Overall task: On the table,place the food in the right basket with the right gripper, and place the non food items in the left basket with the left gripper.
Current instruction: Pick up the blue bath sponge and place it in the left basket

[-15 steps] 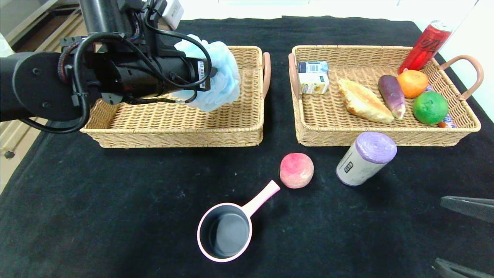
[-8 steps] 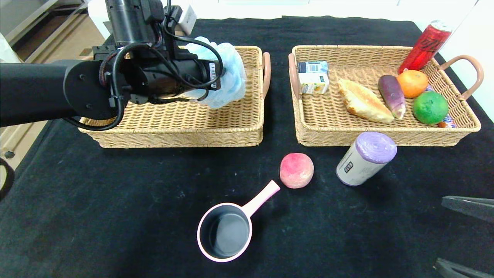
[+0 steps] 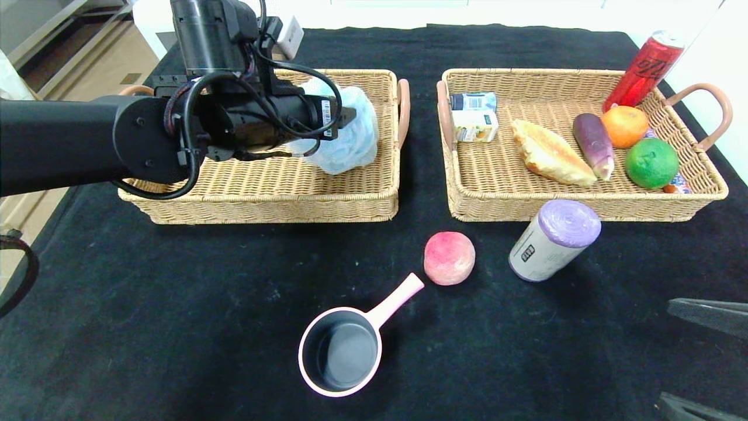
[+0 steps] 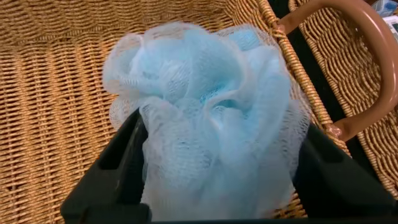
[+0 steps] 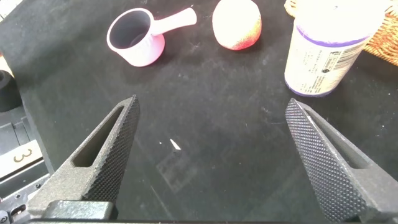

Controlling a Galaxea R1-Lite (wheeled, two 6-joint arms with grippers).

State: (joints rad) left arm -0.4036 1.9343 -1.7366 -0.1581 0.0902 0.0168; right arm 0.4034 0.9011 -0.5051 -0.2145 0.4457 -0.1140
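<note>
The pale blue bath pouf [image 3: 349,137] sits low inside the left basket [image 3: 274,196], toward its 3 o'clock end near the brown handle [image 3: 403,105], and the left gripper [image 4: 214,168] has its two black fingers [image 4: 115,168] spread open on either side of the mesh, with the arm reaching in over the basket from 9 o'clock. From the wrist camera the pouf bulges out between the fingers, with the woven floor under it. Whether the pouf is already touching that floor, I can't tell. Out on the black cloth, at about 6 o'clock from the gap between the two baskets, lie a pink peach [image 3: 449,258], a purple-capped roll of bags [image 3: 554,240] just at its 3 o'clock, and a small pink saucepan [image 3: 345,348] at its 7 o'clock, its handle pointing up toward the peach. The right basket [image 3: 584,207] holds a bread roll [image 3: 549,153], an eggplant [image 3: 593,145], an orange [image 3: 624,126], a lime [image 3: 651,162] and two small cartons [image 3: 474,117], with a red can [image 3: 643,70] leaning at its far corner. The right gripper [image 5: 211,155] hangs at the table's 4 o'clock edge, spread wide with nothing between its fingers.
</note>
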